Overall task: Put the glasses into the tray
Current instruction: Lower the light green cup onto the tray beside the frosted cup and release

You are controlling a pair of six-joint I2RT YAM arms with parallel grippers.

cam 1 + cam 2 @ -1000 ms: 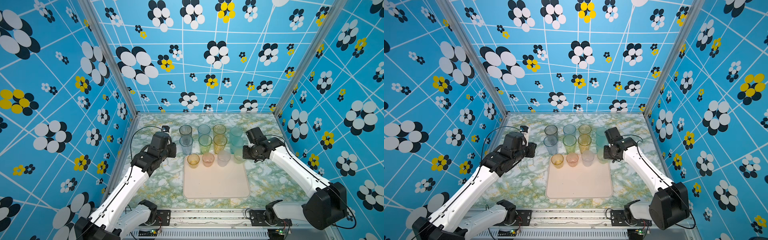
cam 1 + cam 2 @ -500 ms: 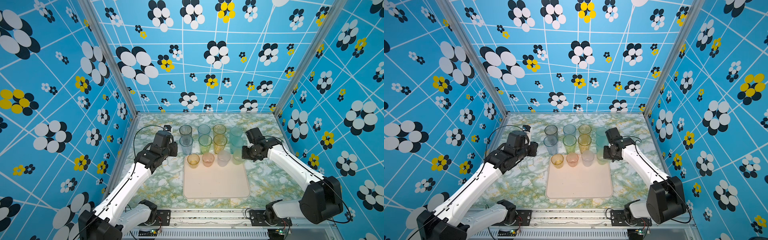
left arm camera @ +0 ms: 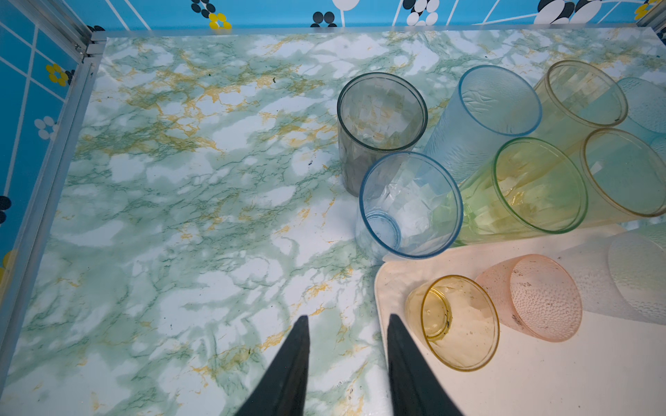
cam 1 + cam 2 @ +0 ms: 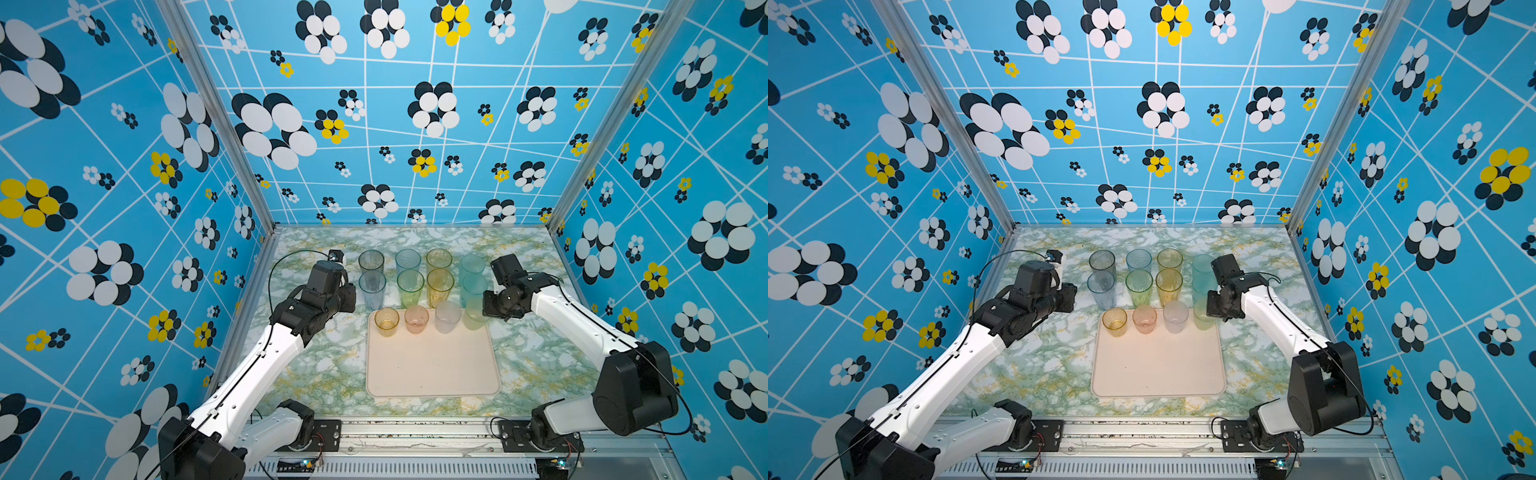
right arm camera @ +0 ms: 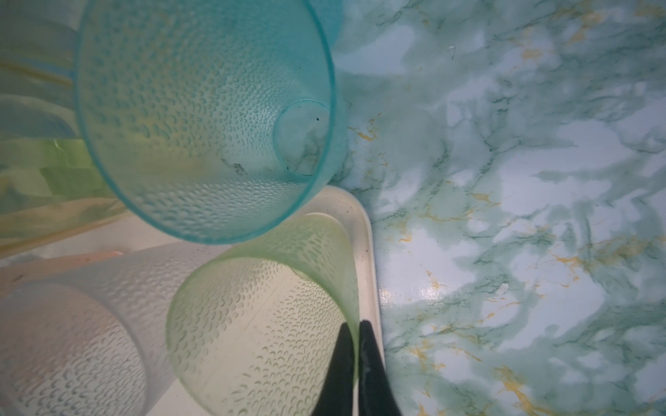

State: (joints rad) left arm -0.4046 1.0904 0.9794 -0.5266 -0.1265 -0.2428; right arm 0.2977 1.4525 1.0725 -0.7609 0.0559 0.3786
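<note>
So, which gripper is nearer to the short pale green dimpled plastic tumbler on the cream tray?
Right. The right gripper pinches the wall of the short pale green tumbler; the left gripper hangs open at the row's other end, beside the short amber translucent tumbler.

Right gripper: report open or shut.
Shut: the right gripper pinches the thin wall of the short pale-green dimpled plastic tumbler, with no gap showing.

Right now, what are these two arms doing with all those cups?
The right pincer is shut on the rim of the short green tumbler at the tray's far right corner, beside the amber tumbler, pink tumbler and clear tumbler standing on it. The left pincer hangs open and empty over the table. Eight tall tumblers stand behind the tray.
</note>
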